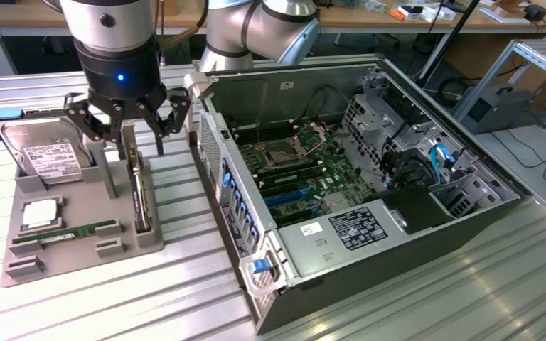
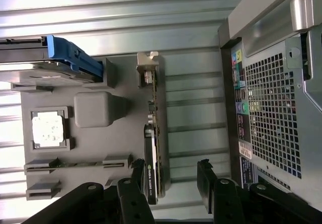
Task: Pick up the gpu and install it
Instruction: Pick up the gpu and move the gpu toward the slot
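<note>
The gpu (image 1: 139, 192) is a thin dark card standing on edge in a slot of the grey holder tray (image 1: 83, 250), its silver bracket at the far end. My gripper (image 1: 129, 138) hangs open over the middle part of the card. In the wrist view the gpu (image 2: 152, 148) runs between the two black fingers of the gripper (image 2: 170, 164), much closer to one finger (image 2: 137, 166) than to the other. Nothing is gripped. The open computer case (image 1: 349, 177) lies to the exterior view's right, its motherboard and blue card slots (image 1: 287, 197) exposed.
The tray also holds a silver hard drive (image 1: 45, 153) with a white label, a square processor (image 1: 40, 213) and a green memory stick (image 1: 65, 233). The case's perforated rear wall (image 2: 274, 108) rises close beside the tray. Ribbed metal table surface (image 1: 111, 305) surrounds both.
</note>
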